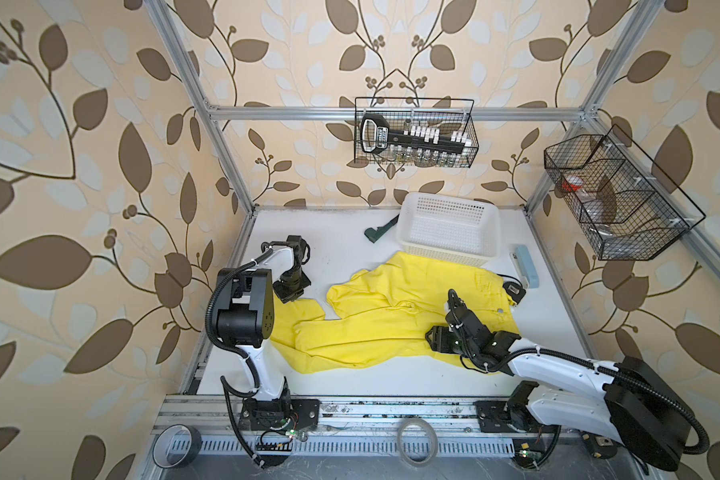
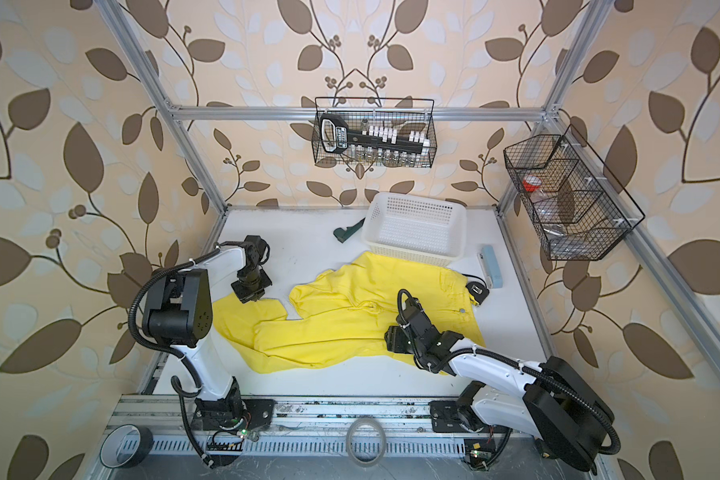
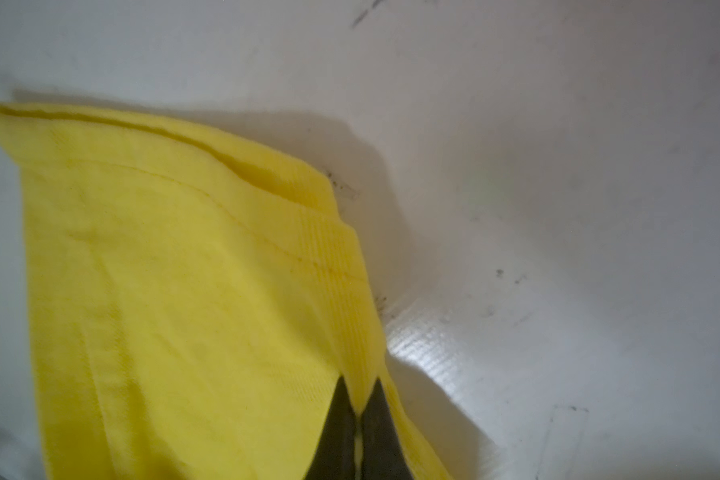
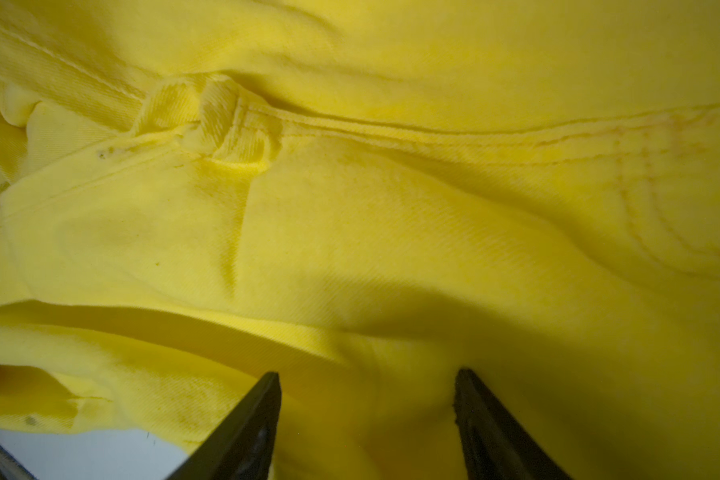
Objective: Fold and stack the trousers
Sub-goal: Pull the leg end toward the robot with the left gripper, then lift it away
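Note:
The bright yellow trousers lie spread and rumpled across the middle of the white table in both top views. One leg reaches left under my left arm. My left gripper points down at the far end of that leg. In the left wrist view the gripper is shut, pinching the ribbed hem edge of the trousers. My right gripper hovers low over the seat area. In the right wrist view the gripper is open, with trousers fabric and a seam lying below it.
A white perforated basket stands at the back, touching the trousers' far edge. A green tool lies to its left. A light-blue case and a small black object sit at the right. Tape rolls rest on the front rail.

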`<state>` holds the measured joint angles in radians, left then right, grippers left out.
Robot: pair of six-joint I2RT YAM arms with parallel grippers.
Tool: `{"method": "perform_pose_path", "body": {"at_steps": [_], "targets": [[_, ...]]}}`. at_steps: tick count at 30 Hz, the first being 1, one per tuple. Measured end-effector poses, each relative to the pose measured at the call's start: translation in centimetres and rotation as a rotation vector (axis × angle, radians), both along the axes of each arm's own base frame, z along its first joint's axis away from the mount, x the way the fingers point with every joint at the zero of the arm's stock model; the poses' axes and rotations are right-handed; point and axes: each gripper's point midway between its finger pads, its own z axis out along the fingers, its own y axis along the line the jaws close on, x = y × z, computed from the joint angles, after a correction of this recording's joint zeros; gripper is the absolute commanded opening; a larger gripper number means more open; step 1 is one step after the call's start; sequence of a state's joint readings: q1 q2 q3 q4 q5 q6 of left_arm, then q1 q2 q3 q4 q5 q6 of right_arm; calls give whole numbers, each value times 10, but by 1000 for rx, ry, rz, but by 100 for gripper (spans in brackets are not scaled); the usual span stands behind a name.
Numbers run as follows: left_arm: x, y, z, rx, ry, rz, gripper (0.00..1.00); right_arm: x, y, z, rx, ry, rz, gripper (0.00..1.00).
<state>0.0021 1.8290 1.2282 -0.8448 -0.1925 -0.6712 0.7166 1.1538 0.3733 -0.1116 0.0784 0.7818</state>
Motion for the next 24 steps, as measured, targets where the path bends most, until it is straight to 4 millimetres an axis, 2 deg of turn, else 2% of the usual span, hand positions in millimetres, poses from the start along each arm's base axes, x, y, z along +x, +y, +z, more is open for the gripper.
{"method": "perform_pose_path", "body": {"at_steps": [2, 6, 9, 13, 15, 17, 19, 21, 23, 24], "targets": [[1, 13, 17, 42, -29, 19, 0, 1, -1, -1, -3, 1, -3, 68], [-4, 54, 71, 142, -144, 110, 0, 5, -4, -1, 0, -2, -21, 68], [-19, 86, 109, 228, -219, 190, 0, 8, -8, -1, 3, -2, -42, 67], [-44, 114, 137, 321, -252, 271, 6, 9, -8, 0, 12, 0, -58, 67], [-55, 124, 138, 346, -251, 300, 8, 9, -10, 1, 20, 3, -73, 67], [-65, 128, 128, 351, -218, 314, 12, 6, -14, 1, 27, 7, -92, 68], [-70, 131, 114, 344, -166, 318, 17, 2, -18, 1, 35, 11, -111, 68], [-70, 133, 94, 334, -112, 315, 30, -2, -22, 2, 46, 16, -131, 68], [-69, 132, 76, 320, -68, 313, 33, -6, -25, 2, 57, 20, -149, 68], [-69, 132, 70, 315, -53, 312, 38, -8, -27, 3, 62, 24, -159, 68]]}}
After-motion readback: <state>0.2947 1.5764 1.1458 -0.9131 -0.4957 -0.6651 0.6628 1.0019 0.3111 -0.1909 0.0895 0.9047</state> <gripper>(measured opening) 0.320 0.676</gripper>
